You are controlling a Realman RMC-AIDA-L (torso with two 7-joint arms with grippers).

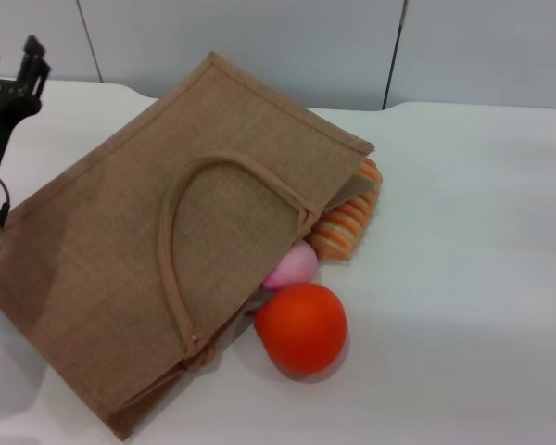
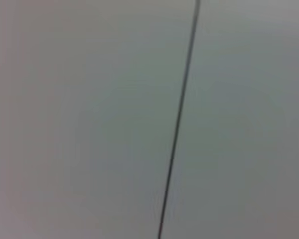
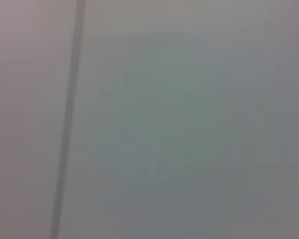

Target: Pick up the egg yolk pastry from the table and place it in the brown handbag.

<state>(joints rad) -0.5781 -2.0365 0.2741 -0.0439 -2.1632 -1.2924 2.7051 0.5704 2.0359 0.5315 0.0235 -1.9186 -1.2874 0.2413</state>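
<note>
Brown handbag (image 1: 157,269) lying flat on the table (image 1: 463,278); egg yolk pastry not visible, perhaps already bagged. Left gripper (image 1: 14,65), raised at far left, jaws partly open. Next: confirm placement.

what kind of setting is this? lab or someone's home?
Most likely a lab or test bench, not a home: a plain white table against bare pale wall panels, with only props laid out, a brown handbag lying flat, an orange-red fruit and ridged bread. The left gripper is raised at the table's far-left edge.
</note>
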